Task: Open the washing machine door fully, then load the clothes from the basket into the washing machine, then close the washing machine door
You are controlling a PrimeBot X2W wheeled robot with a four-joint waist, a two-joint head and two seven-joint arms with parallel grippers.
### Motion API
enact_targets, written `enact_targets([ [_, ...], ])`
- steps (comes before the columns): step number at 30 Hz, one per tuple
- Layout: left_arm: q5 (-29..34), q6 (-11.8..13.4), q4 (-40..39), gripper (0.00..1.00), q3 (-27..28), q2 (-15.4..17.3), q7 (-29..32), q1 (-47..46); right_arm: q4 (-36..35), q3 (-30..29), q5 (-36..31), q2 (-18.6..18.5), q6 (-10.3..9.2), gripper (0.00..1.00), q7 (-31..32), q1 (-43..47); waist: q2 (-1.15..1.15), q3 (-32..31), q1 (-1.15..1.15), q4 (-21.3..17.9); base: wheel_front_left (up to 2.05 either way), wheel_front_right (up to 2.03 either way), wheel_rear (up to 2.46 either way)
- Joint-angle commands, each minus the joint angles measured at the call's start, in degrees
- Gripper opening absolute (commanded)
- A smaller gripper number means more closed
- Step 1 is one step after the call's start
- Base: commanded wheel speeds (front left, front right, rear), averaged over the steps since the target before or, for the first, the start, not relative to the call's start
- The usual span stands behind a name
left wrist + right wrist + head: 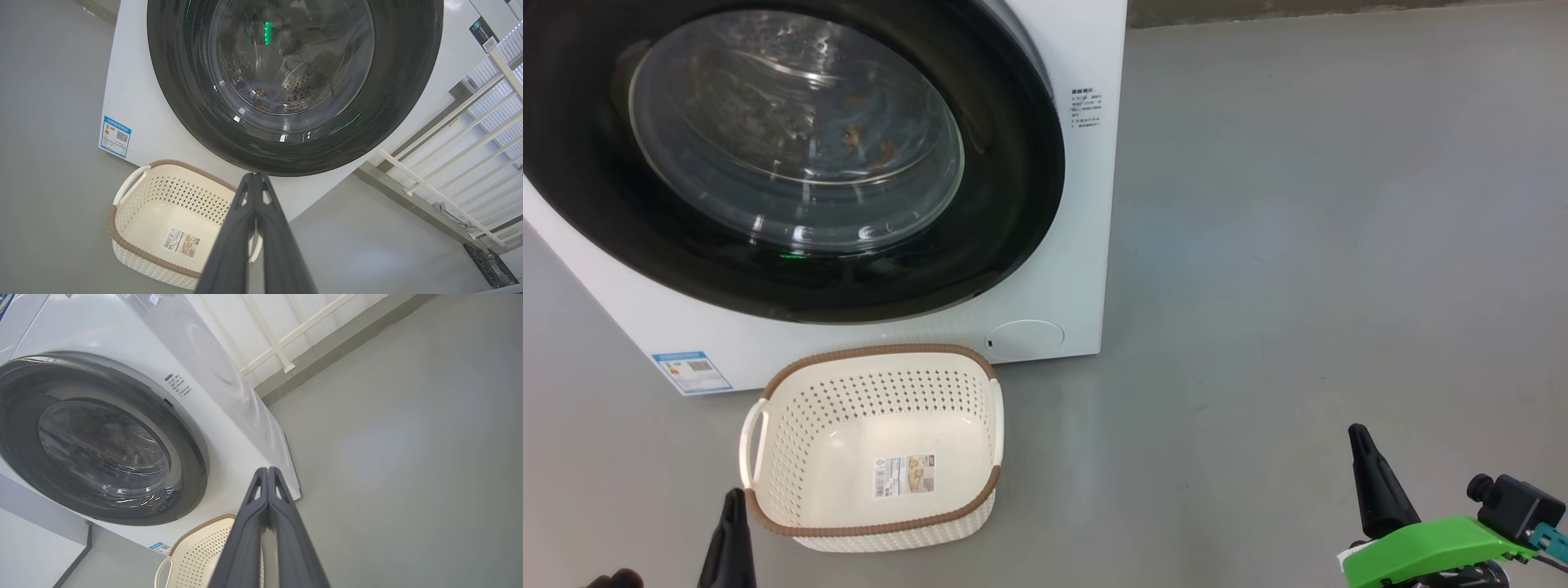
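Note:
The washing machine (1086, 163) stands at the upper left, and its round black door (1013, 204) lies flush against the front, closed. Through the glass bowl I make out blue and orange-brown clothes (866, 143) inside the drum, also visible as clothes (261, 100) in the left wrist view. On the floor in front sits the cream basket (874, 353) with nothing but a label sticker on its base. My left gripper (733, 494) is shut beside the basket's near-left corner. Far to the right, above the floor, my right gripper (1357, 433) is shut on nothing.
Grey floor (1298, 245) stretches wide to the right of the machine. A blue energy sticker (692, 371) and a round flap (1023, 339) sit low on the machine's front. White railing (449, 163) stands beside the machine along the wall.

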Motion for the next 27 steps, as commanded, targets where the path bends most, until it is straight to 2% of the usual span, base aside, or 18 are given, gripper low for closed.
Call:
enact_targets([
  [1,-1.5,-0.1,-1.0,0.00,0.9,1.1,0.2,-2.4,-1.6,0.3,1.6,-0.2,-0.05,0.00,0.5,-1.8,0.00,0.0,-0.01,0.0,0.00,0.00,0.00],
  [27,-17.3,-0.1,-0.1,0.00,1.8,1.4,4.2,-4.1,-1.8,-0.5,18.0,-0.2,-0.09,0.00,4.7,-2.0,0.00,-0.5,-0.01,-0.4,0.00,0.00,0.00],
])
